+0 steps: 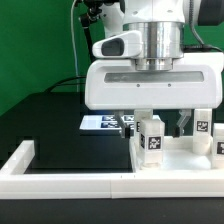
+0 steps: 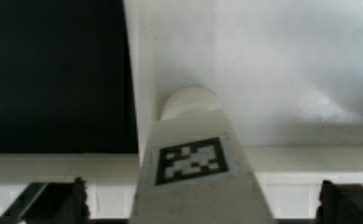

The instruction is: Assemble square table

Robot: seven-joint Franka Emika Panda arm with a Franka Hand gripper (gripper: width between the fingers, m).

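The white square table slab point(image 1: 182, 160) lies flat at the exterior view's right, just behind the border wall. A white leg block point(image 1: 152, 139) with a black-and-white tag stands upright at the slab's left corner. My gripper point(image 1: 159, 127) hangs straight over it, open, with one finger on each side. In the wrist view the tagged leg block point(image 2: 194, 165) rises between the two dark fingertips point(image 2: 55, 203), with a clear gap on both sides. The slab point(image 2: 276, 70) shows pale behind it. Nothing is held.
Two more tagged leg blocks point(image 1: 203, 124) point(image 1: 220, 147) stand on the slab at the far right. A low white border wall point(image 1: 60, 181) runs along the front and turns back at the left. The marker board point(image 1: 100, 123) lies on the black table behind.
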